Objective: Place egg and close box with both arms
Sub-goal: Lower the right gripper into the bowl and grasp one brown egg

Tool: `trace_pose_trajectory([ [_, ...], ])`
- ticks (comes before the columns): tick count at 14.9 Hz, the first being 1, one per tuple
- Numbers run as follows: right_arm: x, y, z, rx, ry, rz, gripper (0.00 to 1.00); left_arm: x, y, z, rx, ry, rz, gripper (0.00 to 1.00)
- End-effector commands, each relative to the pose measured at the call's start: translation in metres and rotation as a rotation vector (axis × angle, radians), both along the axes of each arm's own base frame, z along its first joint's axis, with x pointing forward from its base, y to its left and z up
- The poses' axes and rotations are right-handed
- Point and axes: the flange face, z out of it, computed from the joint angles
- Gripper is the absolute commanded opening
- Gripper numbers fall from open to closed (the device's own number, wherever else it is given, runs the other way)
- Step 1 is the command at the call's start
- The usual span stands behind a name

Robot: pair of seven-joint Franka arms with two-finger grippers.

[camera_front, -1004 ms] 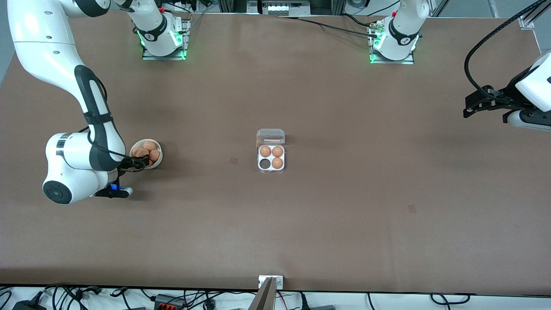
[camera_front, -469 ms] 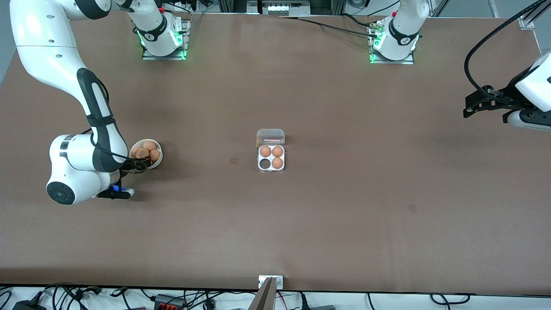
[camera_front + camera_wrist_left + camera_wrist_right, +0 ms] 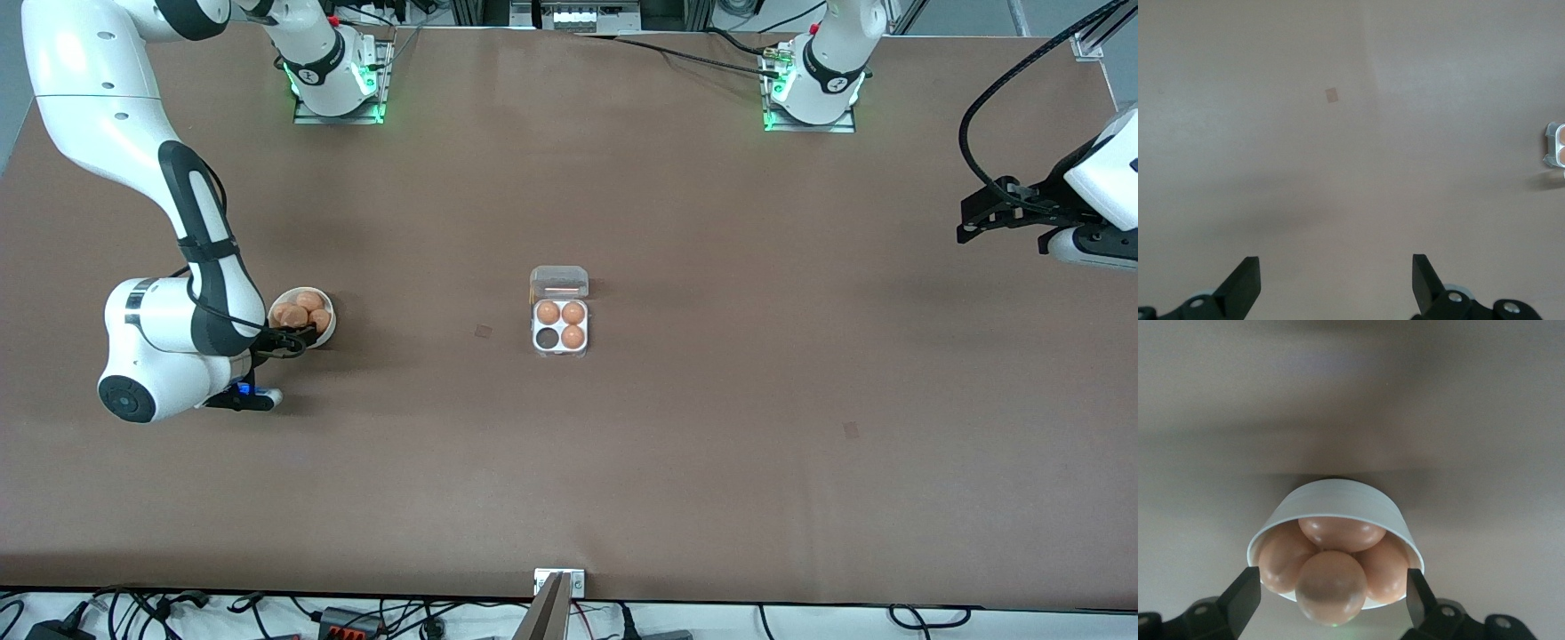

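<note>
Egg (image 3: pixel 1331 587) sits on top of the pile in the white bowl (image 3: pixel 1338 500), three more eggs packed under and around it. Bowl stands on the brown table (image 3: pixel 711 444) toward the right arm's end, well apart from the box (image 3: pixel 560 324).

Right gripper (image 3: pixel 1331 597) is low at the bowl, over its rim on the side nearer the front camera. Jaws spread wide, one finger on each side of the bowl's mouth, top egg between them, not clamped. Cannot tell if either finger touches the rim. In the front view the right gripper (image 3: pixel 289 340) shows as black fingers at the bowl (image 3: pixel 325 331) edge, with the white wrist of the right arm (image 3: pixel 169 342) beside it.

Box is at the table's middle, lid (image 3: pixel 559 282) swung open and lying on the side farther from the front camera. Three cells hold eggs; the fourth cell (image 3: pixel 545 339), nearer the camera and toward the right arm's end, is dark and empty.

Left gripper (image 3: pixel 1335 283) waits over bare table at the left arm's end, jaws wide apart, holding nothing. A corner of the box (image 3: pixel 1556 145) shows at the edge of the left wrist view. Left arm (image 3: pixel 1098 200) hangs at the table edge.
</note>
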Motion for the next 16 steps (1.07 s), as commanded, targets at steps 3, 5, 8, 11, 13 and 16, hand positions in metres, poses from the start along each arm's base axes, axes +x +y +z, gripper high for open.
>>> trace_pose_trajectory([
  [3, 0.0001, -0.0023, -0.0026, 0.021, 0.018, -0.002, 0.83, 0.0019, -0.0003, 0.0052, -0.006, 0.000, 0.007, 1.00],
  [5, 0.0001, -0.0023, -0.0027, 0.020, 0.018, -0.004, 0.73, 0.0024, -0.0003, 0.0043, -0.006, 0.001, 0.007, 1.00],
  [8, -0.0012, -0.0013, -0.0028, 0.021, 0.027, 0.000, 0.52, 0.0019, -0.0003, 0.0052, -0.006, 0.000, 0.007, 1.00],
  [11, -0.0003, -0.0013, -0.0001, 0.021, 0.025, 0.000, 0.32, 0.0020, 0.0005, 0.0052, -0.006, 0.000, 0.008, 1.00],
  [13, 0.0001, -0.0013, 0.0014, 0.023, 0.024, 0.003, 0.27, 0.0019, -0.0003, 0.0052, -0.006, 0.000, 0.007, 1.00],
  [16, -0.0015, 0.0001, 0.0059, 0.020, 0.043, 0.008, 0.23, 0.0019, -0.0003, 0.0052, -0.006, 0.000, 0.007, 1.00],
])
